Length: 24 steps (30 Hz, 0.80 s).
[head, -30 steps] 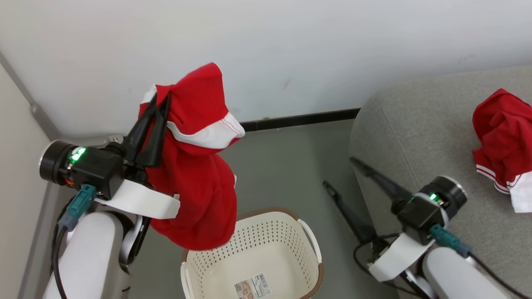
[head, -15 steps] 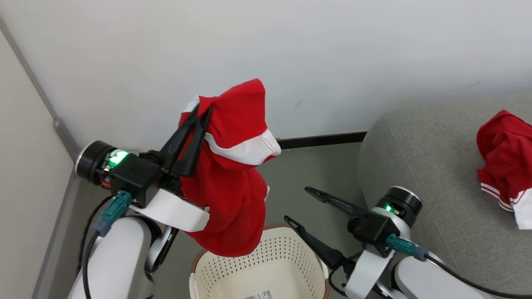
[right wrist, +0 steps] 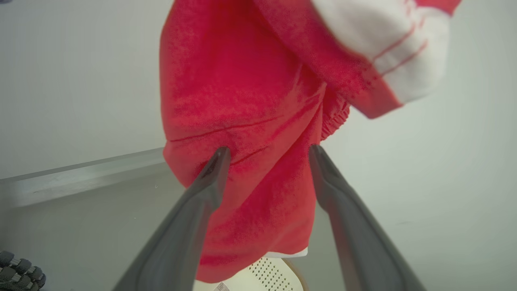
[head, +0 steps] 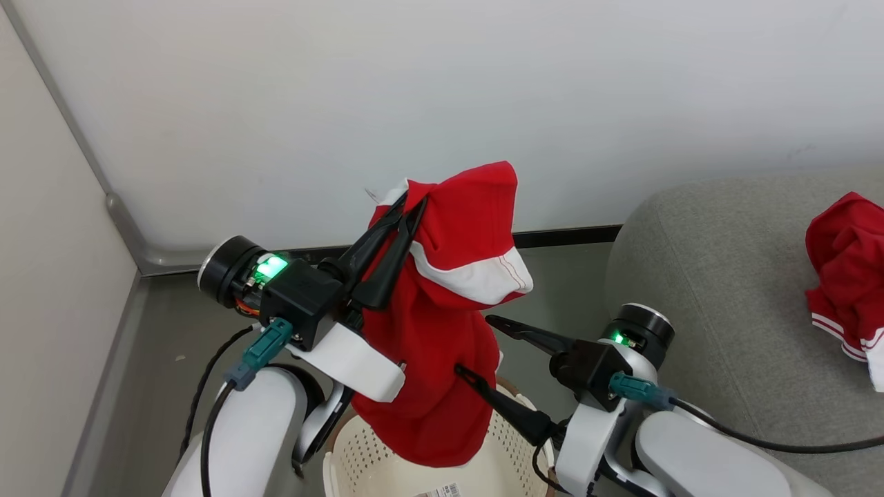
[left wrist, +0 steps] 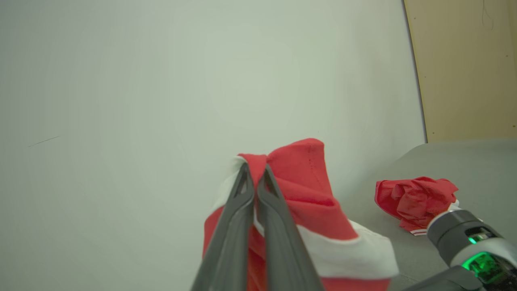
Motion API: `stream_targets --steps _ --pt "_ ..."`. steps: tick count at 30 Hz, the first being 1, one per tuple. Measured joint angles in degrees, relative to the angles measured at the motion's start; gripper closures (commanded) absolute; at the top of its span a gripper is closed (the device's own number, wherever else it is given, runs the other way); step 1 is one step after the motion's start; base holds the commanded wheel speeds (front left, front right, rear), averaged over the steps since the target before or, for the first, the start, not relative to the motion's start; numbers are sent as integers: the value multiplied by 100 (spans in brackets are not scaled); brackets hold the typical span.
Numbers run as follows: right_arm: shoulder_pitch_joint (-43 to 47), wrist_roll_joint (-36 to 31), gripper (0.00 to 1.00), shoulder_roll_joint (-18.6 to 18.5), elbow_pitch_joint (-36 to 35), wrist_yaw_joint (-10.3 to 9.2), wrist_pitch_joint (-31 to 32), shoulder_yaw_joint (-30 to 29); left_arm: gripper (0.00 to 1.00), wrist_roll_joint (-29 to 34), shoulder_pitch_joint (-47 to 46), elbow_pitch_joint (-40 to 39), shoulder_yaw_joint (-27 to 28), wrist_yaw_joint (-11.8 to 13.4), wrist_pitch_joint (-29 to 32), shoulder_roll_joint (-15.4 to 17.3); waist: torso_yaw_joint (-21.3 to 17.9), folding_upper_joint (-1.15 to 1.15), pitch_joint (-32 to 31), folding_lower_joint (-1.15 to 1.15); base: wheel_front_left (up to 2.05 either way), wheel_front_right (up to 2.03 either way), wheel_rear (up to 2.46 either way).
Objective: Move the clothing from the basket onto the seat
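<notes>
Transfer under way: your left pincer [head: 412,201] is clamped tight on a red garment [head: 428,359] hanging over the basket [head: 349,459], your right pincer [right wrist: 270,150] stands spread wide at its lower folds gripping nothing, and next you likely swing it onto the seat [head: 725,276] near the other garment [head: 846,276].

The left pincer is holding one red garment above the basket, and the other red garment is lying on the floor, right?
Not quite. The left pincer does hold one red garment above the basket, but the other red garment lies on the grey seat, not the floor, as the head view shows.
</notes>
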Motion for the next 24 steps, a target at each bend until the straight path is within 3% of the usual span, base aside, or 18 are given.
stream_targets --steps 9,18,24 --pt "-327 242 0 166 311 1 49 624 100 1 -214 -89 -211 -43 247 -147 112 0 15 0 0 0 0" --pt "-693 224 0 182 847 1 42 792 100 -1 -326 -126 -414 -47 407 -212 208 0 -6 0 0 0 0" --pt "-797 241 0 413 1128 1 -85 846 100 -83 -331 -134 -536 -48 499 -276 284 0 -28 0 0 0 0"
